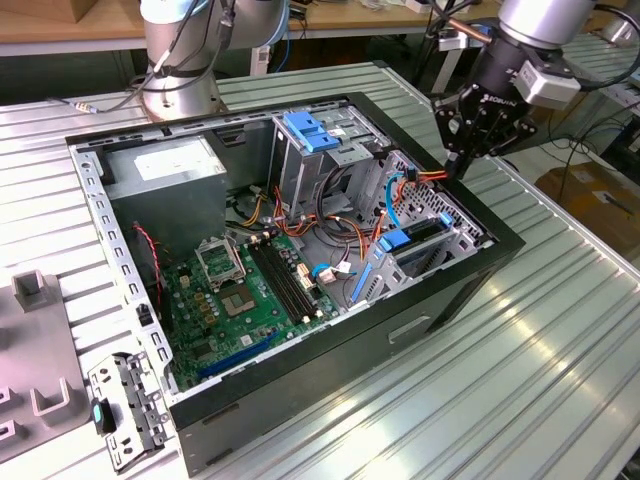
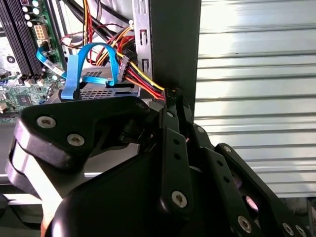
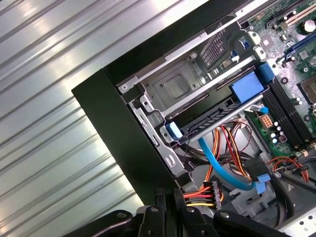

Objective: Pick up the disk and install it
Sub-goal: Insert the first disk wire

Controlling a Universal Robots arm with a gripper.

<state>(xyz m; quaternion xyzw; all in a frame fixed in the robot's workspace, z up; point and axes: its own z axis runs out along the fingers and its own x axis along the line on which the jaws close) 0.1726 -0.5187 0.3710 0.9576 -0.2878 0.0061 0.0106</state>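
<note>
Ribbed metal worktop (image 1: 560,350), open case (image 1: 400,335). Disk (image 3: 210,117) sits in its bay, near my pincer (image 1: 455,165), further into the case; seating looks done. Pincer pressed together, tips at the power wires (image 3: 195,195). Connector (image 3: 210,189) looks unplugged, so cabling seems left.

My bench is a ribbed silver aluminium table (image 1: 560,340), long grooved slats. Strong white glare comes off them in the exterior view and both wrist views. A light brown wooden desk (image 1: 60,25) stands behind it. A brown cardboard box (image 1: 590,195) sits lower, off the exterior view's right. Grey plastic fixture blocks (image 1: 30,290) are on the table at the exterior view's left.
</note>
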